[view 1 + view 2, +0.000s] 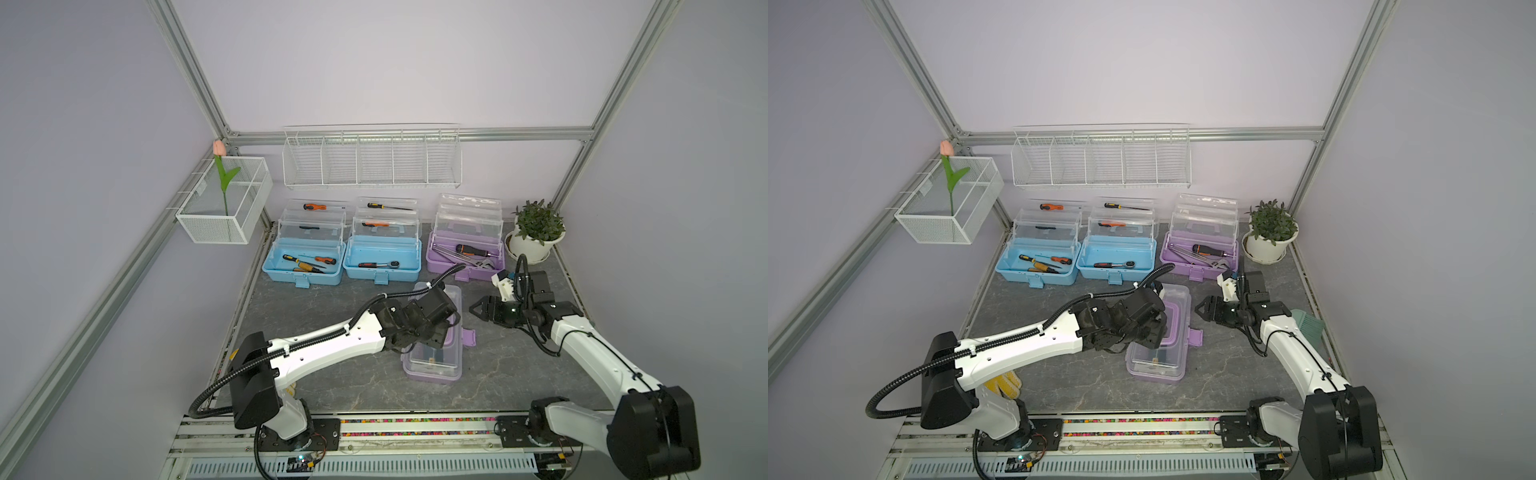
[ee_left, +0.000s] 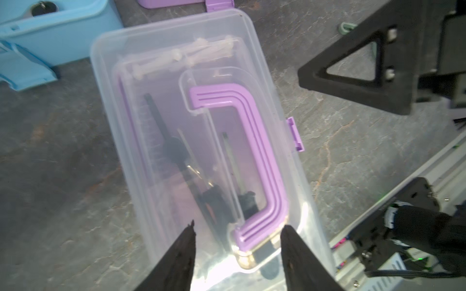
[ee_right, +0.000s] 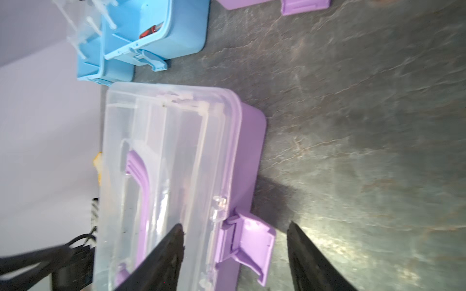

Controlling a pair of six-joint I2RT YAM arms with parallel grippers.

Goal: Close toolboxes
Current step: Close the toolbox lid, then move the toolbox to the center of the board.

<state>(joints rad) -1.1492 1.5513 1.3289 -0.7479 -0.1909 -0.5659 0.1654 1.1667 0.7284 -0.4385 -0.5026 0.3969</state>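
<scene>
The left pincer (image 2: 239, 228) hung with its jaws apart and nothing between them, just above one end of the near purple toolbox (image 2: 176, 63). That box lay near the middle of the table (image 1: 316, 316), its clear lid down and its purple handle (image 2: 254, 141) folded flat. Through the lid showed several dark tools, possibly pliers and a screwdriver, though the plastic blurred them. Its latch (image 3: 252, 241) stuck outward from the side, not fastened.

The right pincer (image 3: 235, 225) hovered beside that latch, jaws likewise apart and empty, clear of the box in both top views.

Along the back wall stood three open toolboxes with their clear trays fanned upward. The left blue toolbox (image 1: 303, 266) held orange-and-black screwdrivers in its base, an orange-handled one in the top tray and a dark item in the tray below. The middle blue toolbox (image 1: 380, 262) held a ratchet in its base and a screwdriver in each of two trays. The rear purple toolbox (image 1: 465, 257) held a black-and-orange driver, an adjustable wrench and metal rods in its base.

A wire basket (image 1: 224, 216) on the side rail held a tulip (image 1: 219, 148); a potted plant (image 1: 536, 232) stood beside the rear purple toolbox.
</scene>
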